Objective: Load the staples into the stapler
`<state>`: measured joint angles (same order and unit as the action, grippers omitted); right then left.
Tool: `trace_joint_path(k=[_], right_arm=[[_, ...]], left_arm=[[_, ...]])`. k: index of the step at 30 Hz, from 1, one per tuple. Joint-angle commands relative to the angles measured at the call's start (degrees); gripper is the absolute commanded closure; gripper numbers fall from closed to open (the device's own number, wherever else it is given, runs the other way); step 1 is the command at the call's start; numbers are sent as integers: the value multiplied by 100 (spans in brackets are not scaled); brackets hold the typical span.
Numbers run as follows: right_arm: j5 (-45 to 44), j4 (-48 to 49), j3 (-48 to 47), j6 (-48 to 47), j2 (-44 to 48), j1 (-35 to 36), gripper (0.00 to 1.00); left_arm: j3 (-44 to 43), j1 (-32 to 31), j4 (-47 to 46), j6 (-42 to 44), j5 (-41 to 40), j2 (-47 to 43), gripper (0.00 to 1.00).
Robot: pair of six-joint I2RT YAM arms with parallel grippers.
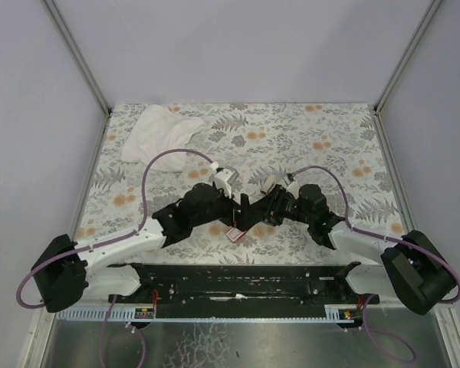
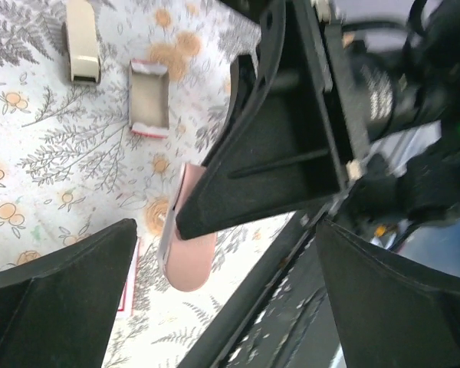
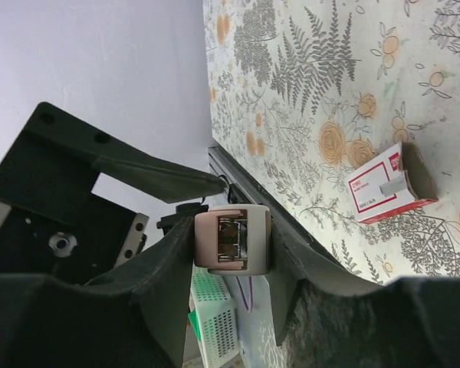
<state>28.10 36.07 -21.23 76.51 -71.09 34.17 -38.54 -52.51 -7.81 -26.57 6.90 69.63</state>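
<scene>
The right gripper [image 3: 231, 264] is clamped on the stapler [image 3: 231, 238], which shows end-on between its pads, and its long axis runs across the fingers. From the left wrist, the pinkish body runs 12 to 6 o'clock under one black finger [image 2: 268, 153] of that gripper. The left gripper [image 2: 228, 253] stands spread wide with nothing in it, straddling that hold. The red staple box [image 3: 391, 188] lies flat on the table at about 2 o'clock from the stapler in the right wrist view, and at 6 o'clock just below the meeting wrists from above. An open cardboard tray [image 2: 149, 96] lies between 11 and 12 o'clock from the stapler, long axis 12 to 6; no strip is plain in it. I judge the free left arm the one to fetch. The flowered table [image 1: 330, 153] is flat, the arms crowd each other, and the white cloth [image 1: 165, 134] lies well apart toward 10 o'clock
</scene>
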Motion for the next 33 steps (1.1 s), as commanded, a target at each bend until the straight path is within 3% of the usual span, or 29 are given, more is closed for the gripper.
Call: trace_joint_path(k=[1, 6, 15, 21, 26, 28, 30, 33], right_arm=[[50, 546, -40, -83, 221, 31, 75], [230, 860, -127, -205, 350, 28, 75], [389, 709, -400, -454, 709, 28, 75], [627, 752, -550, -483, 763, 28, 75], [858, 794, -672, -487, 729, 28, 75], [897, 841, -680, -436, 707, 28, 75], [937, 905, -677, -389, 683, 30, 75], [973, 962, -677, -359, 638, 32, 75]], left_arm=[[109, 396, -326, -1297, 182, -439, 0], [695, 920, -1017, -2758, 1104, -601, 0], [1231, 1123, -2002, -3741, 1720, -938, 1], [1257, 1133, -2595, -3952, 2335, -751, 16], [1150, 1134, -2659, -3883, 2498, -670, 31], [1079, 1138, -2655, -3845, 2592, -597, 43], [1055, 1135, -2685, -3836, 2660, -534, 60], [1079, 1133, -2798, -3885, 2670, -507, 94]])
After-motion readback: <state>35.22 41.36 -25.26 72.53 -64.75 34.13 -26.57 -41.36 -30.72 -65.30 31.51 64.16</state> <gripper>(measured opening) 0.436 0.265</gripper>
